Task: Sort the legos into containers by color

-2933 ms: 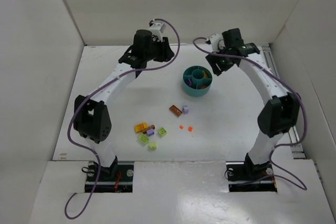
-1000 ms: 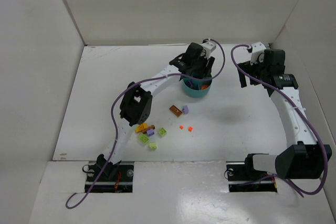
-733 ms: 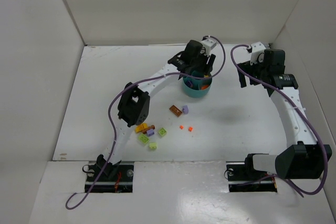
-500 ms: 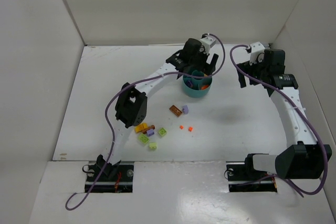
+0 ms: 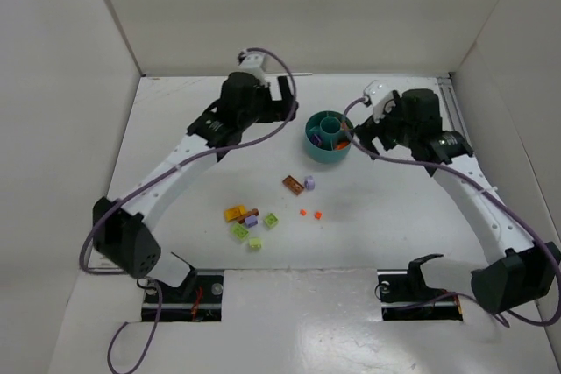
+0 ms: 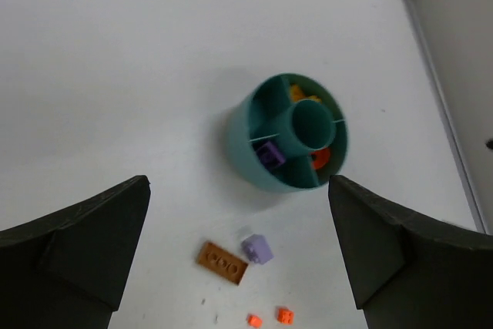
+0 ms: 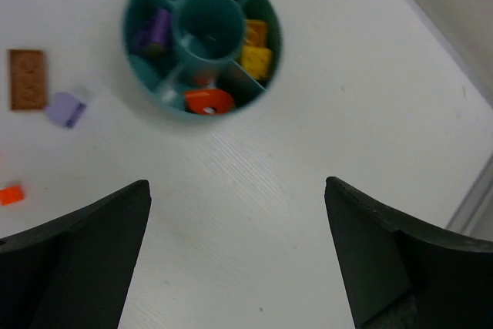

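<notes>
The round teal dish (image 5: 314,144) stands at the back middle of the table. Its containers hold a purple brick (image 6: 268,154), orange-yellow bricks (image 7: 256,59) and a round orange-red piece (image 7: 206,101). Loose legos lie nearer the arms: a brown plate (image 5: 294,184), a lilac brick (image 5: 308,182), two tiny orange-red bricks (image 5: 311,214), and a cluster of an orange-yellow brick (image 5: 235,213) and lime green bricks (image 5: 239,231). My left gripper (image 5: 282,104) hangs open left of the dish with nothing in it. My right gripper (image 5: 361,131) is open and empty just right of the dish.
White walls close the table in at the back and on both sides. A rail runs along the right wall (image 5: 456,111). Both arm bases sit at the near edge, with purple cables looping off the arms.
The left gripper was over the dish; it has opened and drawn back to the left. The right gripper has swung in from the right wall towards the dish.
</notes>
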Available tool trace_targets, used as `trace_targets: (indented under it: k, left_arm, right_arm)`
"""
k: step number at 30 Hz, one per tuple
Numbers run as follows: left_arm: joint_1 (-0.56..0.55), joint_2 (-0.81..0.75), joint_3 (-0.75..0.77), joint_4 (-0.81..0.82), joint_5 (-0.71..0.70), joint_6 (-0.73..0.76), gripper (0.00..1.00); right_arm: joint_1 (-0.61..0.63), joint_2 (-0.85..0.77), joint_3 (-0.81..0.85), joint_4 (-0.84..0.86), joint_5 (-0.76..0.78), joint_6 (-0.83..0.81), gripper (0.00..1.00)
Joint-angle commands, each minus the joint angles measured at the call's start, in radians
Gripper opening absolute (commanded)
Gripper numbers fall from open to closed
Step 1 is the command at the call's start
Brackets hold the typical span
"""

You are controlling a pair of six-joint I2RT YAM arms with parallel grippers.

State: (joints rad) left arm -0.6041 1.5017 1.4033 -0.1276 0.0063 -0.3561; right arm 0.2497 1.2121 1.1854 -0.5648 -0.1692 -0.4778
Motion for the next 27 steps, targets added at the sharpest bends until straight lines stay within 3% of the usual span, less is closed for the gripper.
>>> trace_targets:
  k: [1,6,13,17,27]
  left_arm:
    - [0.068,-0.116,-0.162,-0.205,-0.179,-0.275,1.00]
    - [0.118,-0.375,-0.386,-0.359,-0.284,-0.513,1.00]
    - [0.211,-0.623,-0.457,-0.509,-0.413,-0.624,1.00]
    - [0.248,-0.681,-0.457,-0.622,-0.483,-0.689,1.00]
    - [0.248,-0.734,-0.486,-0.603,-0.486,-0.678,1.00]
  right_arm:
    - [0.147,-0.005,0.016,0.074,-0.087,-0.100,0.98]
    - [0.484,0.136,0.026,0.157,-0.055,-0.139,0.98]
    - [0.704,0.381,0.089,0.373,-0.168,-0.099,0.94]
    - [0.763,0.551,0.177,0.414,-0.138,-0.079,0.93]
    - [0.836,0.826,0.356,0.445,-0.075,-0.068,0.91]
